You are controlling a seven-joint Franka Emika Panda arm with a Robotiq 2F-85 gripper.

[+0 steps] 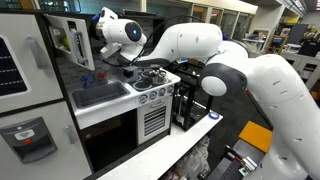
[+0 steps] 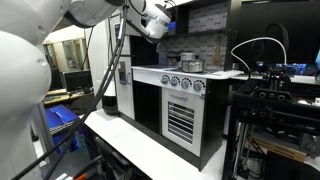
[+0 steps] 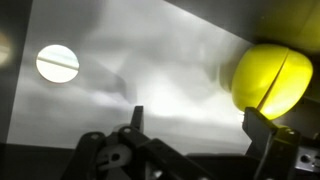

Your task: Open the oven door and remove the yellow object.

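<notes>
Inside the white toy oven, my gripper is unclenched, jaws spread wide and grasping nothing. In the wrist view, the yellow object sits against the pale oven interior, just beyond the finger at the right of the picture; I cannot tell whether they touch. A bright round spot glows at the far left. In an exterior view, my arm reaches over the toy kitchen's stove, with the oven door swung open beside my wrist.
</notes>
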